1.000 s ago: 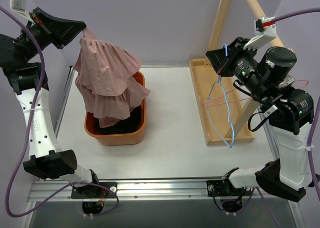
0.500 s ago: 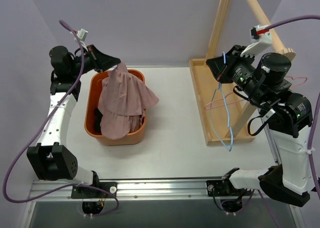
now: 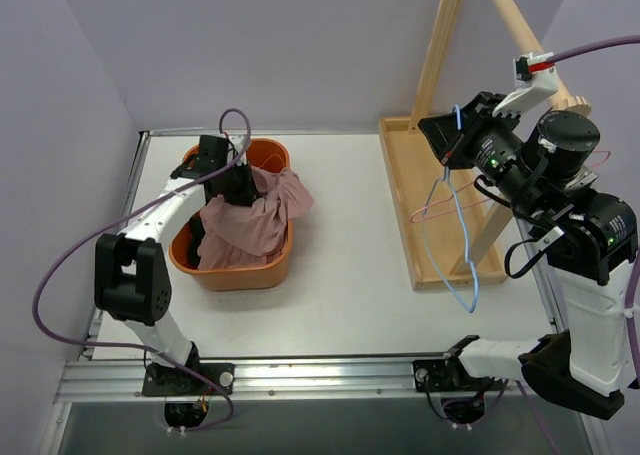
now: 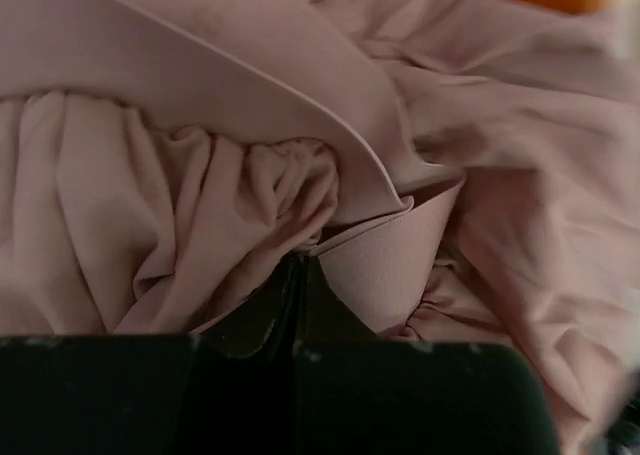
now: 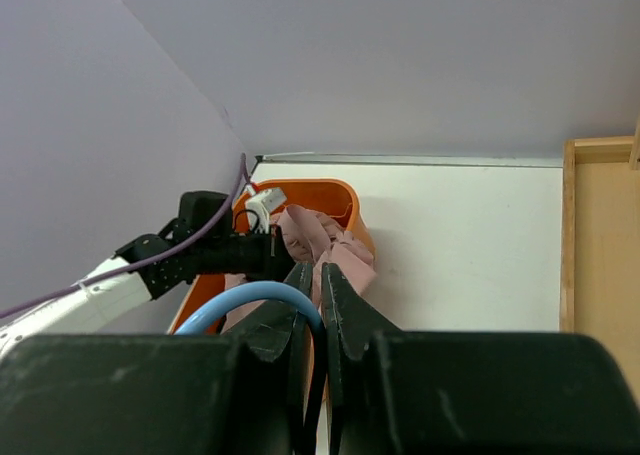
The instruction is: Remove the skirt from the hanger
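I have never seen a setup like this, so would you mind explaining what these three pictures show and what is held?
These are two robot arms bolted to a white table. The wide picture comes from a fixed camera above and behind them; the other two come from a camera on each wrist. The left gripper is down in an orange basket, pinching the pink skirt, which fills its close-up. The right gripper holds up a bare blue hanger beside a wooden rack, where a pink hanger hangs.
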